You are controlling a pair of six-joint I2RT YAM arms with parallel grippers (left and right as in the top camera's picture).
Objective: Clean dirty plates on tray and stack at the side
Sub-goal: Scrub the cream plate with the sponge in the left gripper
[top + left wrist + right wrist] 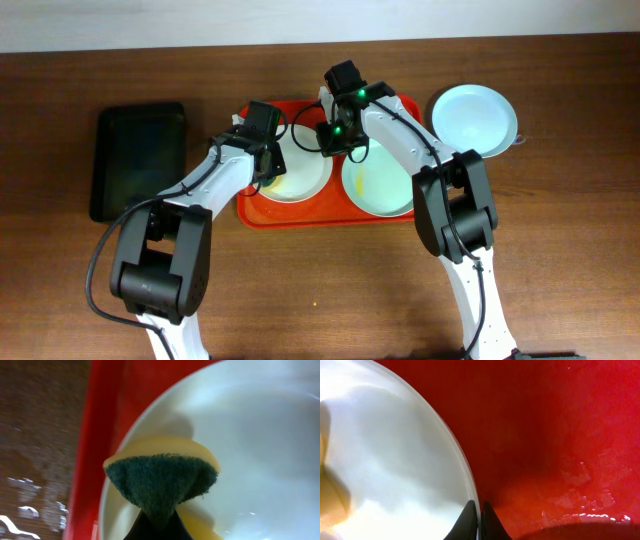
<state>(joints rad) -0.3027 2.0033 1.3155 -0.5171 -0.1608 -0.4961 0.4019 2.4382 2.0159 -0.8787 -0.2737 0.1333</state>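
The red-orange tray [320,221] holds two plates: a cream-white plate [303,176] on its left and a pale mint-green plate [380,187] on its right. A second mint-green plate [473,118] lies on the table to the right of the tray. My left gripper [267,158] is shut on a yellow and green sponge [161,477] and presses it on the cream-white plate [250,435] near its left rim, beside the tray wall [105,420]. My right gripper [334,143] is shut on that plate's right rim [470,491], over the tray floor [545,435].
A smaller black tray [140,160] lies on the brown wooden table [560,250] to the left of the red-orange tray. Both arms reach in from the front edge and stay side by side over the red-orange tray.
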